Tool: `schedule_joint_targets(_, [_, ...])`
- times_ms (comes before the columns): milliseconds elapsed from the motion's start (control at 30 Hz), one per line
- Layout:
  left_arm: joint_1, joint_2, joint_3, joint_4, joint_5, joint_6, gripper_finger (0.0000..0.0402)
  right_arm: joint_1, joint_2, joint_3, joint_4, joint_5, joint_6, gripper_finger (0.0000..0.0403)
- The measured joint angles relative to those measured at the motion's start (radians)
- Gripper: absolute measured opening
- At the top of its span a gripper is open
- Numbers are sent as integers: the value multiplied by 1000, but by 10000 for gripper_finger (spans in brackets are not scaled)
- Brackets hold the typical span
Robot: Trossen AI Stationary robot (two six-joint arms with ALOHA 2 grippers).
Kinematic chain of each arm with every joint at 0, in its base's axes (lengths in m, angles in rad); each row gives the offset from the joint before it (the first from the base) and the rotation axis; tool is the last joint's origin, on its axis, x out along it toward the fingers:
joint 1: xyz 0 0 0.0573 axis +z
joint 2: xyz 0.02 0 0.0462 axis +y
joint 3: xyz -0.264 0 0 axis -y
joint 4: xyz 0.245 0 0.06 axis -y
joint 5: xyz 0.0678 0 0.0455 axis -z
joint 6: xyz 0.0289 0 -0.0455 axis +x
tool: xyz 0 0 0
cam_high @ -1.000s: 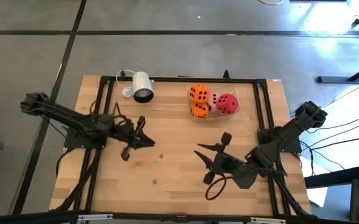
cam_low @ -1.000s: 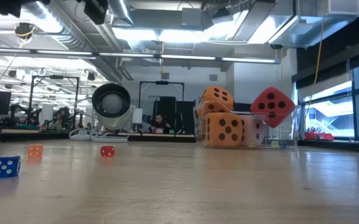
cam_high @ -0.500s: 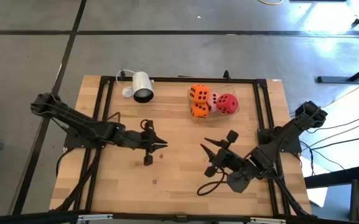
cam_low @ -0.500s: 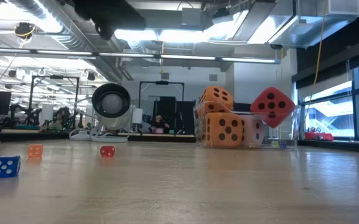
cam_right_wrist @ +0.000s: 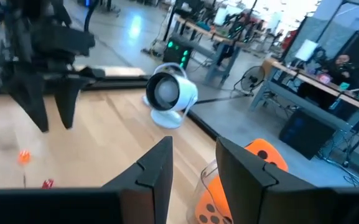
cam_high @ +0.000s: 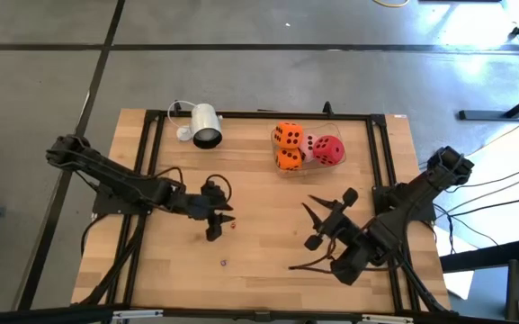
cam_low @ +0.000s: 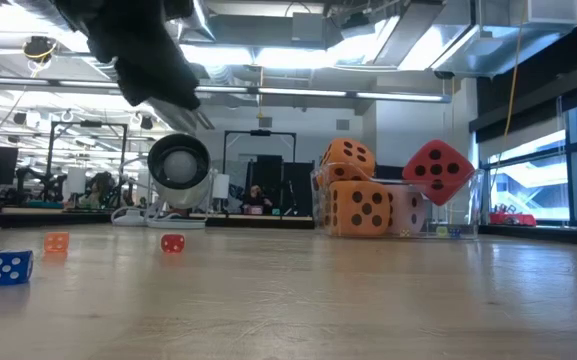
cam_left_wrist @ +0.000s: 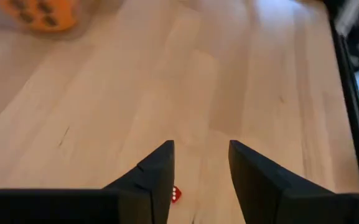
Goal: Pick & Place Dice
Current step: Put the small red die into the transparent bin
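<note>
Two orange dice (cam_high: 287, 146), a red one (cam_high: 329, 150) and a pale pink one (cam_high: 309, 144) sit piled in a clear tub (cam_low: 468, 212) at the table's far right. One orange die (cam_low: 348, 157) lies on the other, and the red die (cam_low: 436, 171) is tilted. Three tiny dice lie mid-table: red (cam_low: 172, 243), orange (cam_low: 56, 242) and blue (cam_low: 9, 266). My left gripper (cam_high: 229, 213) hovers part open well above the table, near the tiny red die (cam_left_wrist: 175, 194), which shows beside one finger. My right gripper (cam_high: 317, 211) stands open over the table's right half, with nothing between its fingers.
A white cylindrical camera (cam_high: 205, 126) with its cable lies at the far left. A black frame (cam_high: 380, 153) runs along the table's edges. Bare wood lies between the two grippers and toward the near edge.
My left gripper has moved toward the table's right edge and come down toward the tiny red die, and its fingers have parted. My right gripper has drawn back a little toward the right edge. The dice have not moved.
</note>
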Motion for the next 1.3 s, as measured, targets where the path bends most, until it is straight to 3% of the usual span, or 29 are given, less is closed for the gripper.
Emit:
schedule_joint_targets(233, [42,36,0,-47,-9,-151,133,17,0,0,-93,89,138,123])
schedule_joint_targets(467, [101,148,0,-119,55,-260,120,6,-2,0,-107,182,120,123])
schedule_joint_targets(733, [104,284,26,-104,177,-262,108,-32,-70,-1,-109,182,56,123])
schedule_joint_targets(1033, [64,352,134,-104,168,-194,98,-18,-114,-1,-107,129,54,123])
schedule_joint_targets(1300, [31,354,146,-141,140,-165,93,-2,-114,-1,-101,55,60,123])
